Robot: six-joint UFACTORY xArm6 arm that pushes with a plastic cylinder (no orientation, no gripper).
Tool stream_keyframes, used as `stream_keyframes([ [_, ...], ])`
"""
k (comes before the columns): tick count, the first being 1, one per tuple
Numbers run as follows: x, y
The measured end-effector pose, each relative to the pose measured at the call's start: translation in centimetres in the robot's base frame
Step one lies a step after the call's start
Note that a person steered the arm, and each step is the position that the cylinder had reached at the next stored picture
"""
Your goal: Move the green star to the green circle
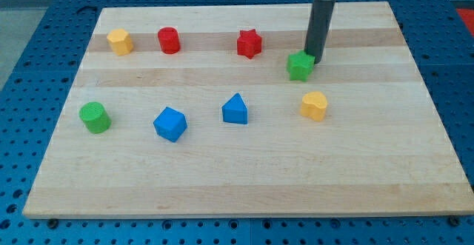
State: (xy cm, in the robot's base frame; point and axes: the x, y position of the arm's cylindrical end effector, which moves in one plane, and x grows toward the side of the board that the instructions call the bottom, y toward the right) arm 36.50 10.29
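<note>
The green star (300, 66) lies right of the board's middle, in the upper half. My tip (313, 60) stands at the star's upper right edge, touching or nearly touching it. The green circle (95, 117) lies far off at the view's left, in the lower row of blocks. Between star and circle lie the blue triangle-like block (235, 109) and the blue cube-like block (170, 123).
A red star (249, 44) lies just left of the green star. A red cylinder (169, 40) and a yellow hexagon-like block (119, 41) lie in the upper row at left. A yellow block (314, 105) lies below the green star. The wooden board (415, 163) rests on a blue perforated table.
</note>
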Motion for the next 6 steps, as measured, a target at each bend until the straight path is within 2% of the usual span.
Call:
stream_keyframes([
  [1, 1.8, -2.8],
  [3, 1.4, 2.6],
  [4, 3.6, 2.4],
  [5, 5.2, -1.5],
  [6, 5.3, -7.8],
])
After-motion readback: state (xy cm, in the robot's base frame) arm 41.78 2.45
